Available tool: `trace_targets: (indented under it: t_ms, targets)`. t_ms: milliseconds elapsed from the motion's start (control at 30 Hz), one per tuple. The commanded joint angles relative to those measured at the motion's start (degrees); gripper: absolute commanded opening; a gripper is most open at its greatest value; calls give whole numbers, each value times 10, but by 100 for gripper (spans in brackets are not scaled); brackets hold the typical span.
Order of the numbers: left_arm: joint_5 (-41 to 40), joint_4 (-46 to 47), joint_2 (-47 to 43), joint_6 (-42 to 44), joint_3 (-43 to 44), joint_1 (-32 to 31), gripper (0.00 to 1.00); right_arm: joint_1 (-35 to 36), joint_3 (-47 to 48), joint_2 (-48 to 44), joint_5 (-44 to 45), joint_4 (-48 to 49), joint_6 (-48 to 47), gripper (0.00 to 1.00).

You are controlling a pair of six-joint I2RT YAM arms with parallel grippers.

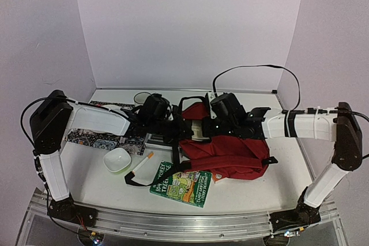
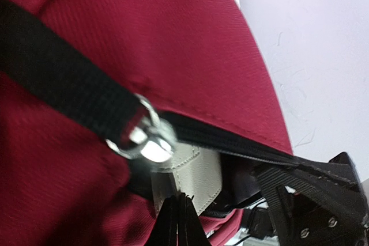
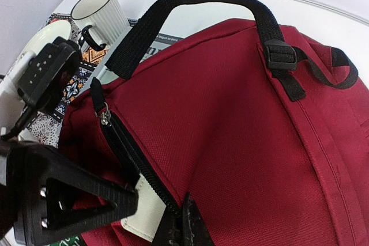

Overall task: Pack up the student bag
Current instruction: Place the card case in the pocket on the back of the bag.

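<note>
The student bag [image 1: 233, 155] is a dark red backpack lying at centre right, its top toward the left. It also shows in the left wrist view [image 2: 173, 44] and the right wrist view [image 3: 230, 113]. Its black zipper [image 3: 130, 154] is open. A flat cream stitched case [image 2: 193, 174] sits in the opening, also in the right wrist view [image 3: 144, 205]. My left gripper [image 2: 179, 208] is shut on the case's edge at the bag's mouth [image 1: 185, 129]. My right gripper [image 3: 183, 220] is shut on the upper zipper edge, beside it [image 1: 203, 129].
A green book [image 1: 181, 184], a white bowl [image 1: 117, 159] and an orange-tipped marker [image 1: 141, 164] lie in front left of the bag. A patterned mat [image 1: 101, 139] is at left. A ribbed white mug [image 3: 104, 12] stands behind the bag's handle [image 3: 190, 4].
</note>
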Motion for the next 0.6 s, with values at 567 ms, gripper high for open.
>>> trace_targets:
  t_ms: [567]
  targets:
    - [-110, 122, -14, -51, 6, -47, 3, 22, 20, 18, -31, 73, 17, 0]
